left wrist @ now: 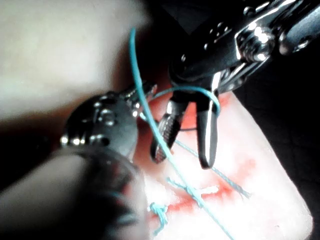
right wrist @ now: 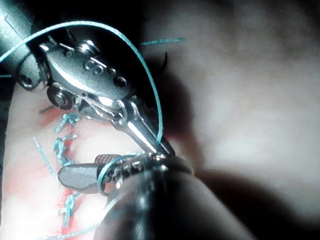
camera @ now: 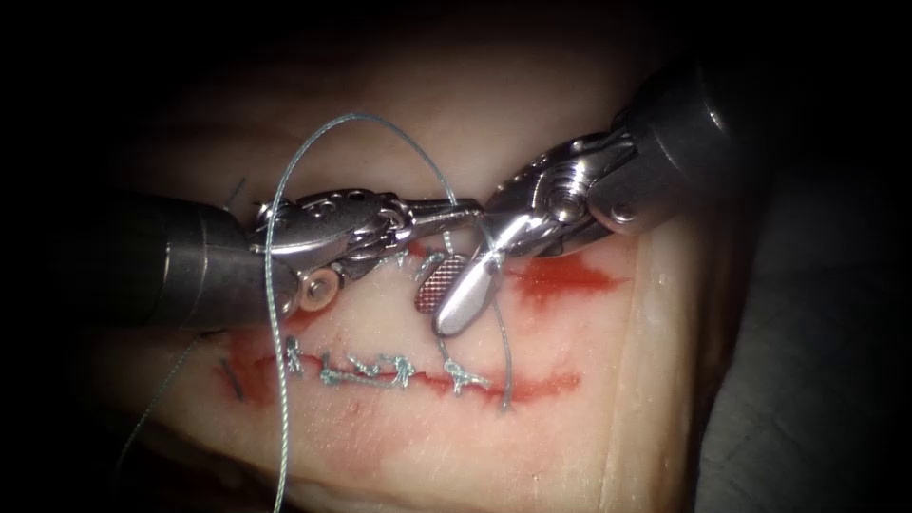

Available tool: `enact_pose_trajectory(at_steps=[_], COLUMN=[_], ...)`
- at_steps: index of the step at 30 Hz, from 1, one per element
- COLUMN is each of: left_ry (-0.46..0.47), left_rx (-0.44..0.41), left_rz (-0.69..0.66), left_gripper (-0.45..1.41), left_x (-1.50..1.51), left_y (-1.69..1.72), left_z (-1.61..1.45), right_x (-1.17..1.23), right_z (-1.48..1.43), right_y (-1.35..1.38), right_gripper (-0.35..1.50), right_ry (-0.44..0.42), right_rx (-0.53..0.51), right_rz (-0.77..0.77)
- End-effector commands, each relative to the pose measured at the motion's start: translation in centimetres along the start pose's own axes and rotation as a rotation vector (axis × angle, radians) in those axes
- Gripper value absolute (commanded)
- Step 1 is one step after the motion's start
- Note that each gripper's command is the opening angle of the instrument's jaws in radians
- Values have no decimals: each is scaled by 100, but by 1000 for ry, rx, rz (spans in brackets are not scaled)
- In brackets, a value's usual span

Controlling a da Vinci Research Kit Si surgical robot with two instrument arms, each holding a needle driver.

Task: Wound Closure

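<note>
Thin, limp teal thread (camera: 372, 122) looped around gaping right steel tool (camera: 454, 290), end pinched in closed left steel tool (camera: 446, 211); slippery, best gripped near tail.

Dark surround beyond lit centre; grey cloth-like surface (camera: 807, 399) at right edge, dim.

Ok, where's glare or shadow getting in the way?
Endoscope view: glare on the open right end effector, holding nothing; shadow round the tissue. Right wrist view: glare on the left end effector, shut on thread. Left wrist view: thread stands out against shadow.
</note>
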Motion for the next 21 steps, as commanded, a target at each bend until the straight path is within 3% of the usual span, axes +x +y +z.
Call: enact_pose_trajectory(at_steps=[1, 2, 5, 7, 8, 12, 14, 18, 20, 21], left_ry=[-3, -6, -8, -8, -9, -11, -13, -17, -18, -18], left_rx=[-5, -10, -13, -13, -15, -18, -22, -23, -23, -23], left_rz=[7, 10, 14, 24, 23, 20, 27, 32, 38, 38], left_gripper=[-45, -45, -45, -45, -45, -45, -45, -45, -45, -45], left_x=[2, 1, -1, -2, -2, -4, -7, -8, -8, -8], left_y=[2, -1, -3, -5, -6, -7, -9, -9, -10, -10], left_z=[6, 5, 6, 6, 5, 4, 3, 2, 2, 2], right_x=[-15, -18, -20, -23, -24, -22, -20, -19, -17, -17], right_z=[2, 0, -2, -2, -1, 2, 4, 5, 4, 4], right_y=[-1, 3, 6, 8, 8, 10, 10, 11, 12, 12], right_gripper=[48, 48, 48, 56, 49, 43, 17, -1, -35, -35], right_ry=[39, 115, 191, 301, 381, 477, 506, 516, 541, 541], right_rx=[17, 46, 69, 64, 48, 23, 3, -33, -70, -70], right_rz=[-3, 2, -1, -254, -344, -376, -474, -573, -697, -697])
